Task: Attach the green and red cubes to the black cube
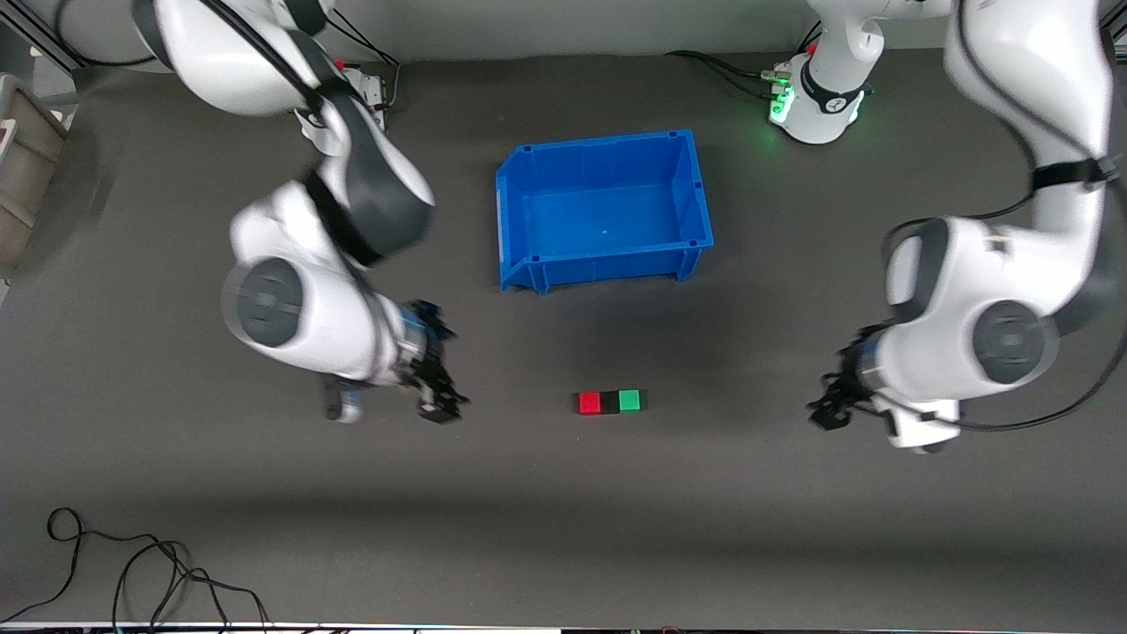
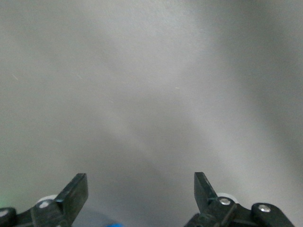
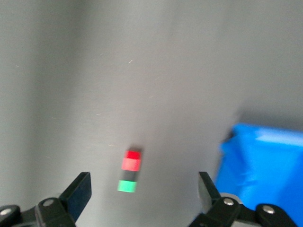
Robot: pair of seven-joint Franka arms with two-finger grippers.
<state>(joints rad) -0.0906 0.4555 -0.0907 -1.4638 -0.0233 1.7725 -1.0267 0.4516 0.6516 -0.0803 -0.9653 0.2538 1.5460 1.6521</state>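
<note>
A red cube (image 1: 588,402), a black cube (image 1: 609,402) and a green cube (image 1: 629,401) lie in one touching row on the dark table, black in the middle. The right wrist view shows the same row: red cube (image 3: 132,161), black cube (image 3: 129,175), green cube (image 3: 127,186). My right gripper (image 1: 440,401) (image 3: 143,183) is open and holds nothing, apart from the row at the red cube's end. My left gripper (image 1: 832,409) (image 2: 140,182) is open too, apart from the row at the green cube's end, with only bare table in its wrist view.
An open blue bin (image 1: 607,207) (image 3: 265,161) stands farther from the front camera than the cubes. Loose black cables (image 1: 132,563) lie near the table's front edge. A grey box (image 1: 26,167) sits at the right arm's end.
</note>
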